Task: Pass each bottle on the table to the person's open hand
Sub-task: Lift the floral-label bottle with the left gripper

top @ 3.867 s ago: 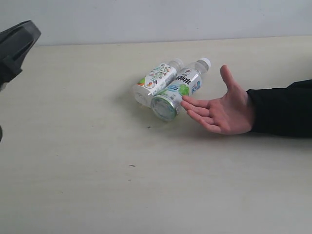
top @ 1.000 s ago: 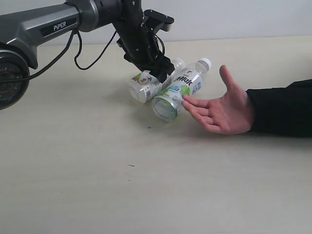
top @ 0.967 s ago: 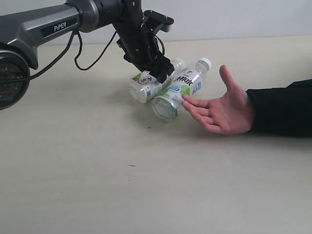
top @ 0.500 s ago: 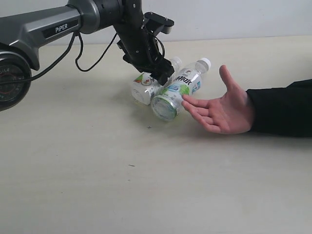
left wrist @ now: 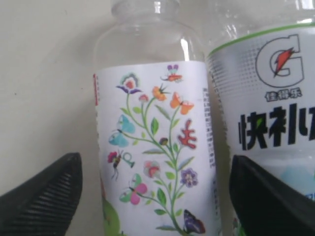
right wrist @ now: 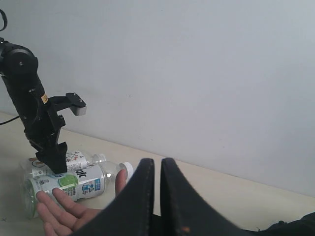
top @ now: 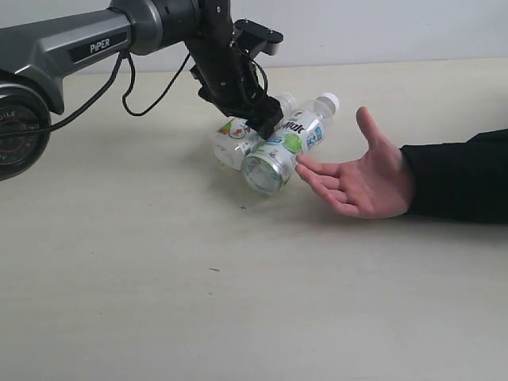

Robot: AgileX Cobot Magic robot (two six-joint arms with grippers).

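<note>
Left pincer (left wrist: pixel 157 196): my fingers were spread, one each side of the floral bottle (left wrist: pixel 155 147), not clamped | green-label bottle (left wrist: pixel 275 98) lay against it on the desk (top: pixel 159 278), just beside the open hand (top: pixel 361 178) | right pincer (right wrist: pixel 157 196): clenched, empty.

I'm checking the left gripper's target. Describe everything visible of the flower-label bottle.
The flower-label bottle is small, clear plastic, with a white wrap printed with coloured flowers, butterflies and a green vine. It lies on its side on the table, side by side against the Gatorade bottle. The open left gripper straddles it, a finger on each side; whether they touch it is unclear.
</note>
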